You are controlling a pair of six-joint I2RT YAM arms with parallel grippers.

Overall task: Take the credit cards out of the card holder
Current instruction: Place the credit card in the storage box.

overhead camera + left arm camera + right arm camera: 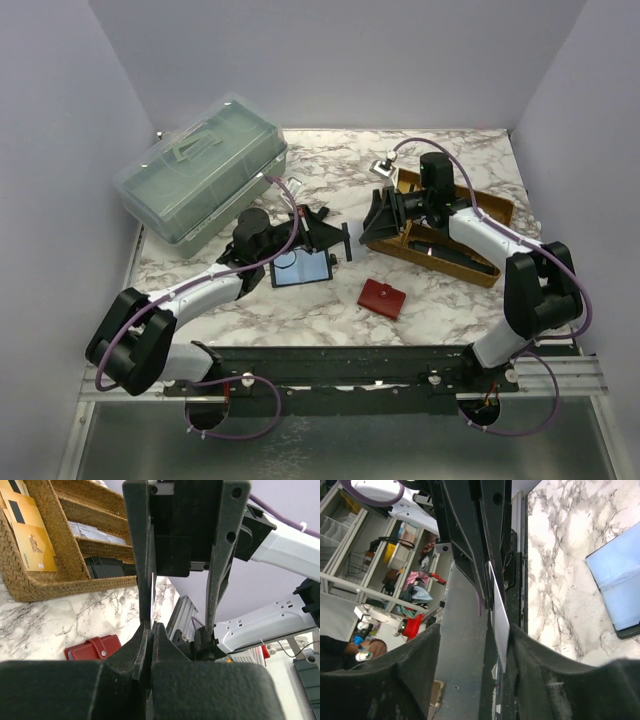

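Nearest our bases lies a closed red wallet (pixel 382 297). Just beyond it to the left, the open card holder (pixel 329 266) rests flat on the marble table (pixel 440 300), with light-blue credit cards (pixel 298 268) showing in its flaps. Above the holder's far edge our left gripper (pixel 150 640) is pinched together on one pale card (pixel 500 622). It is held flat, and we judge its long axis runs front to back before the right gripper (pixel 477 630). That gripper faces it with jaws apart, the card between them and closer to one finger; we cannot tell whether it touches. Farther back sit the wicker tray (pixel 495 215) under the right arm and the clear plastic box (pixel 200 170) at far left.
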